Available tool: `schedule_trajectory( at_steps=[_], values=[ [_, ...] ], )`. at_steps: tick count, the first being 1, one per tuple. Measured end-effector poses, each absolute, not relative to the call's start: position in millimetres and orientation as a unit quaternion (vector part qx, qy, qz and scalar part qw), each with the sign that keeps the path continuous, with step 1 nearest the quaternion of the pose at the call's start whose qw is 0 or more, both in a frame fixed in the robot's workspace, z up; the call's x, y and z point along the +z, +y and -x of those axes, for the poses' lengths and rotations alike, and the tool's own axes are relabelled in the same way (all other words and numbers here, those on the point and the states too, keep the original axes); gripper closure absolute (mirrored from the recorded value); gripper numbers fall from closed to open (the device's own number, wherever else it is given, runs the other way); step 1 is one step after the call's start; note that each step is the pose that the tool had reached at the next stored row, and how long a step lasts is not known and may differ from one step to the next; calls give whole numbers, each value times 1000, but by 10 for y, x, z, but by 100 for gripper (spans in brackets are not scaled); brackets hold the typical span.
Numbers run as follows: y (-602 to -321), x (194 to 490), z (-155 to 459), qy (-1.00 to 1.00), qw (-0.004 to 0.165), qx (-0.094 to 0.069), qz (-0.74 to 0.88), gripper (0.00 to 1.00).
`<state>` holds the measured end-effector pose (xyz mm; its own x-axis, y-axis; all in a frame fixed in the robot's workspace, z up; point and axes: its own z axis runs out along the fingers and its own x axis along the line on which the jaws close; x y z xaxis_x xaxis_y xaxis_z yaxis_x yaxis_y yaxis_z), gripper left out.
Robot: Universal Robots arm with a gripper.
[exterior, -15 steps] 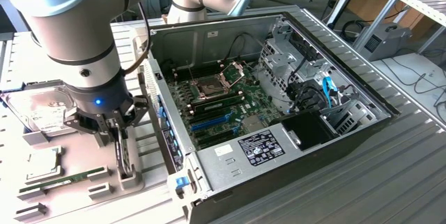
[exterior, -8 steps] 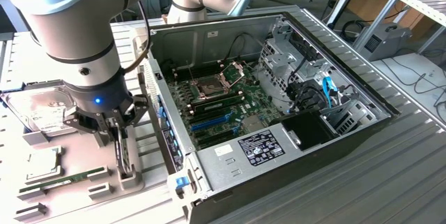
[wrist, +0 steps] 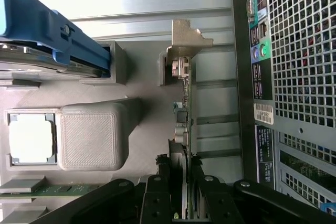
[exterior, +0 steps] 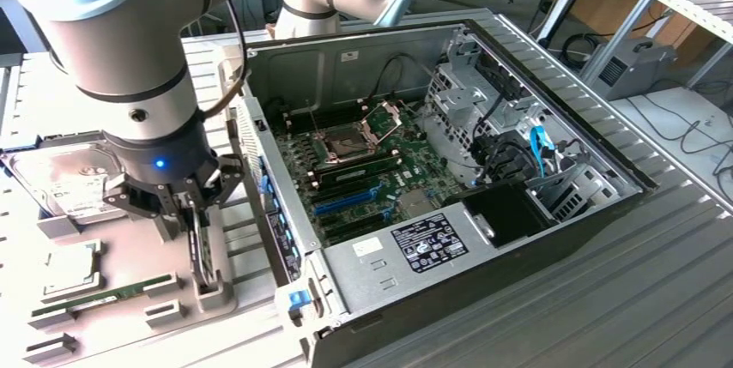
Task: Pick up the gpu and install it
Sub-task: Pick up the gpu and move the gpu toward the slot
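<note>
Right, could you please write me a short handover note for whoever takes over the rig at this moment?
Tool: shut on the GPU, one finger on each side of the card.
GPU: stands on edge in its holder on the grey tray, at the exterior view's left of the open case.
Done: the grip on the card; it is not yet lifted out.
Left: the lift and the install in the case; the blue slots on the board hold no card.
</note>
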<state>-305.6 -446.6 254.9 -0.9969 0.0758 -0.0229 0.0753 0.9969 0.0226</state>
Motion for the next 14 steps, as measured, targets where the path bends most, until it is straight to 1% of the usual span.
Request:
schedule_trajectory(
  at_steps=[14],
  values=[
    [-4446,2567,3055,999,12,11,-38,74]
  ],
)
